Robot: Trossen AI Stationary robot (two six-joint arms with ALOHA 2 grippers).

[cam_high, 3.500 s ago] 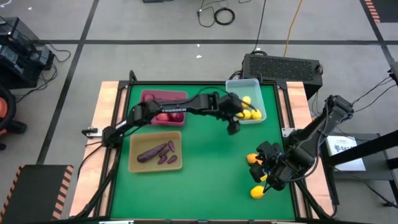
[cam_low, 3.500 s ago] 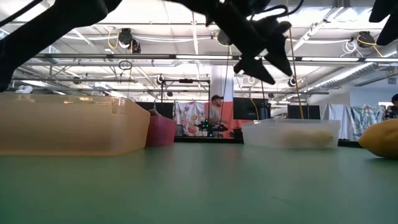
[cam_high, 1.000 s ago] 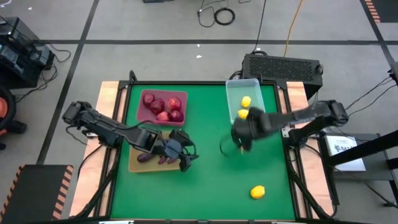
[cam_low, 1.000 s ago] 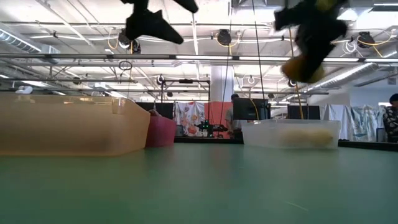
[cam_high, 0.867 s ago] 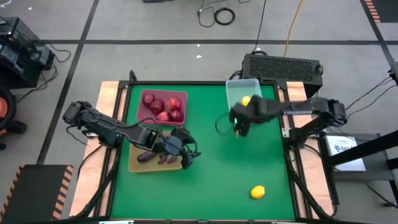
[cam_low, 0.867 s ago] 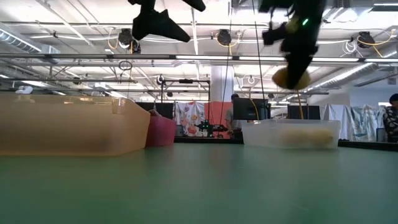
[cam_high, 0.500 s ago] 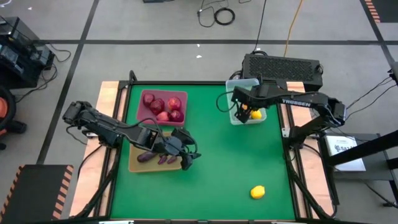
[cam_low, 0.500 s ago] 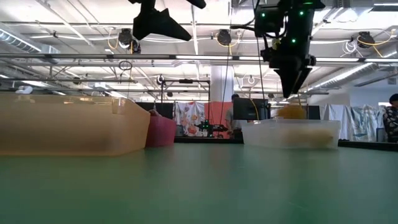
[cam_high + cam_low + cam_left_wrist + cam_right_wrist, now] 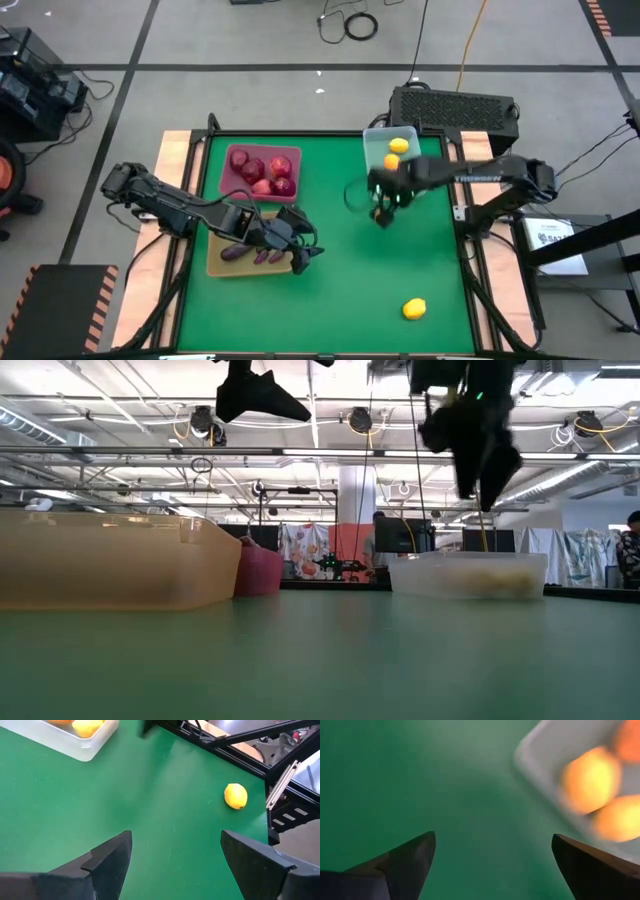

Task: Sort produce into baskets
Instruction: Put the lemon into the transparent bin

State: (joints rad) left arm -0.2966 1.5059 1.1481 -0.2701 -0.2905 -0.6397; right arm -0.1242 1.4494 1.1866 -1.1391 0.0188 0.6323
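One lemon [image 9: 414,309] lies alone on the green surface [image 9: 340,290], well apart from the right gripper [image 9: 383,213], the last piece unsorted. The other lemons sit in the clear bin [image 9: 381,141] just beside that gripper, red fruits in the maroon tray [image 9: 231,181], eggplants in the tan tray [image 9: 215,262] beside the left gripper [image 9: 301,256]. Half a second ago the right gripper hung over the bin; now it has pulled back, fingers wide and empty. The left gripper waits unmoved, open and empty.
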